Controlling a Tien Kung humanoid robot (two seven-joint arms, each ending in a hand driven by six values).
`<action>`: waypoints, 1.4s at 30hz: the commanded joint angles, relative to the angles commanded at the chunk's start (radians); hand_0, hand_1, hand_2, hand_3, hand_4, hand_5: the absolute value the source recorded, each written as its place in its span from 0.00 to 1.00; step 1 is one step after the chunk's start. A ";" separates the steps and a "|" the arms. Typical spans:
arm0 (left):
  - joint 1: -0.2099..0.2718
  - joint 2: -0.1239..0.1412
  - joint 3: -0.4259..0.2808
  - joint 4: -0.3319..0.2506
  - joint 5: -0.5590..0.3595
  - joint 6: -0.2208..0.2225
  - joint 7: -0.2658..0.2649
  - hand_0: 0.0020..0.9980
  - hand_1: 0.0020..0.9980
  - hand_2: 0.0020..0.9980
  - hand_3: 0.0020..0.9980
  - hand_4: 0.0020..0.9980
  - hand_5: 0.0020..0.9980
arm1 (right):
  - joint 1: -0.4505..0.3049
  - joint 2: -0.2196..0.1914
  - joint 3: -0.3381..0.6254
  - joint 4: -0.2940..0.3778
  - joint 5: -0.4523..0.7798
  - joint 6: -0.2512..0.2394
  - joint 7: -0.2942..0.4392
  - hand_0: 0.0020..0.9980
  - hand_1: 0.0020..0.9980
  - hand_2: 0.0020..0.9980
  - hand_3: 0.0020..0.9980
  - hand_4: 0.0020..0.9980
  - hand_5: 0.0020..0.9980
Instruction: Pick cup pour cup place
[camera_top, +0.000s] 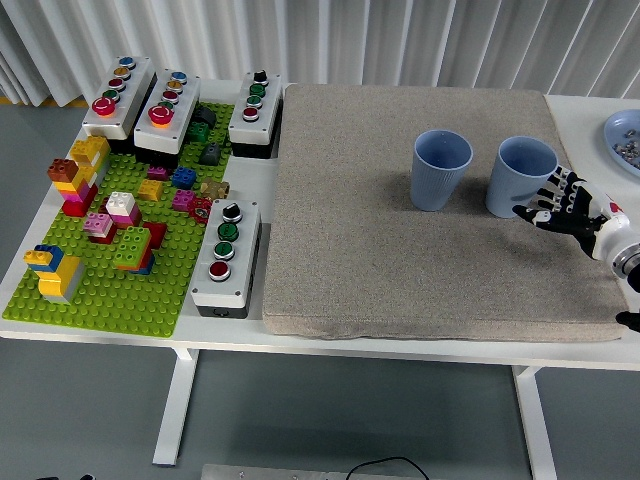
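Two blue ribbed cups stand upright on the grey mat (400, 260): the left cup (440, 170) and the right cup (521, 176). My right hand (560, 205) comes in from the right edge, just right of and slightly below the right cup, close to its side. Its fingers are spread and hold nothing. The cups look empty. My left arm is out of view.
A green baseplate (110, 280) with several coloured bricks lies at the left. Button boxes stand at the back left (165, 105) and at the mat's left edge (225, 255). A blue plate (625, 140) shows at the far right edge.
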 joint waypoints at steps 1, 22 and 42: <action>0.001 0.000 -0.002 0.000 0.002 0.000 0.001 0.75 0.80 0.83 0.67 0.52 0.90 | -0.005 -0.006 0.005 0.009 0.000 0.000 0.000 0.96 0.93 1.00 0.99 0.88 0.24; 0.022 0.011 -0.011 0.000 0.010 -0.002 0.004 0.75 0.80 0.83 0.67 0.52 0.90 | -0.158 -0.114 0.125 0.227 0.042 0.000 -0.031 0.96 0.93 1.00 0.98 0.88 0.25; -0.002 0.016 0.014 0.000 -0.010 -0.002 -0.003 0.75 0.80 0.83 0.67 0.52 0.90 | 0.226 -0.035 0.207 0.123 0.243 -0.188 0.041 0.85 0.77 0.78 0.83 0.84 0.33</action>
